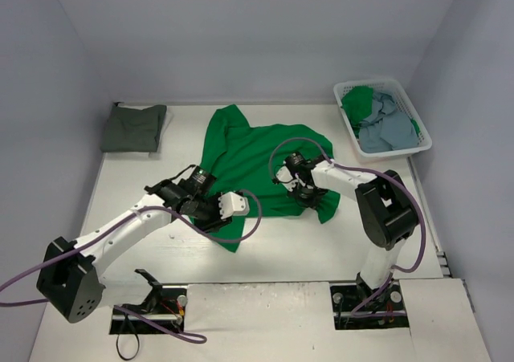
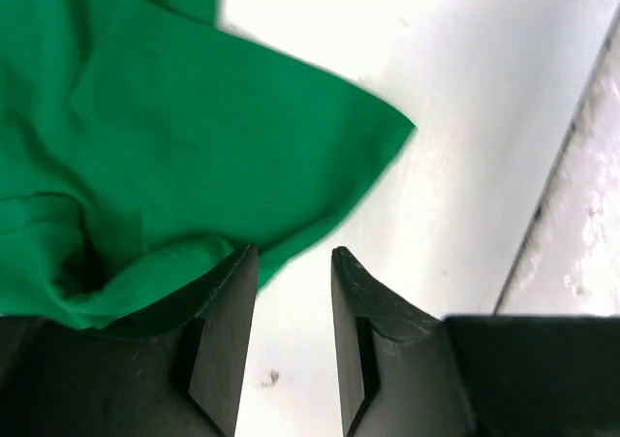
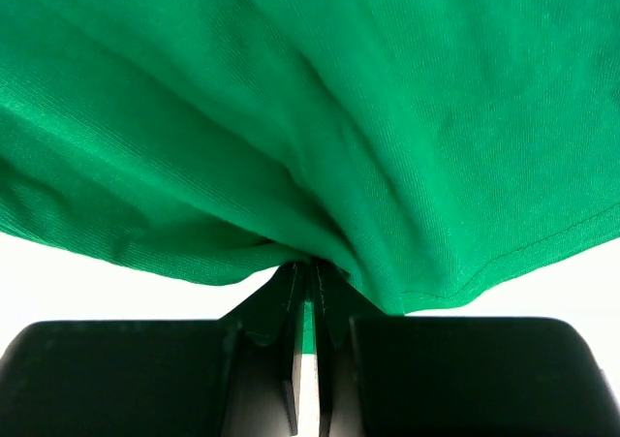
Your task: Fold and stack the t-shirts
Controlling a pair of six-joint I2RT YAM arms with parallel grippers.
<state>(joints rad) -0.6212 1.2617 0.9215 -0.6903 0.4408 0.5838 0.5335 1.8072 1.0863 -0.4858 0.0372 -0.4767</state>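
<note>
A bright green t-shirt point(image 1: 257, 157) lies spread and rumpled in the middle of the table. My right gripper point(image 1: 303, 197) is at its near right hem and shut on a pinch of the green cloth point(image 3: 320, 146), which bunches into the jaws at the right gripper point(image 3: 308, 267). My left gripper point(image 1: 245, 208) hovers low by the shirt's near left corner point(image 2: 387, 127). The left gripper point(image 2: 293, 253) is partly open with bare table between its fingers. The shirt's edge runs under its left finger point(image 2: 228, 311). A dark grey-olive t-shirt point(image 1: 133, 128) lies folded at the back left.
A white plastic basket point(image 1: 422, 141) stands at the back right and holds a light blue t-shirt point(image 1: 387, 129) and some green cloth point(image 1: 357, 101). Grey walls close in the table on three sides. The table's near edge point(image 2: 581, 214) runs close to the left gripper.
</note>
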